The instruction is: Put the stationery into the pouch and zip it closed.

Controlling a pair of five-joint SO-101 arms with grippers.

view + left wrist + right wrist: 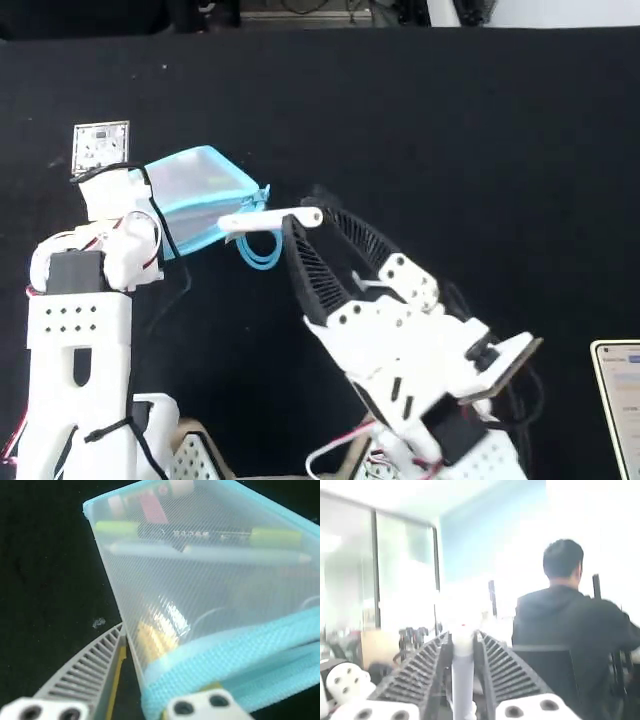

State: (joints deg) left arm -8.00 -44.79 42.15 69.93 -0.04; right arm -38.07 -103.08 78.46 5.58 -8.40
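A translucent pouch (pixel 200 185) with a teal zip edge is held tilted above the black table at the left. My left gripper (pixel 163 228) is shut on its lower edge; in the left wrist view the pouch (pixel 210 595) holds pens, green-capped markers and a red piece. A teal loop (pixel 260 252) hangs from the pouch's corner. My right gripper (pixel 296 222) is shut on a white pen (pixel 268 219), which lies level with one end at the pouch's right corner. In the right wrist view, the white pen (pixel 463 672) sits between the shut fingers of the right gripper (pixel 463 636).
A white camera board is mounted on my left gripper. A phone-like device (pixel 620 400) sits at the right edge. The table's back and right are open.
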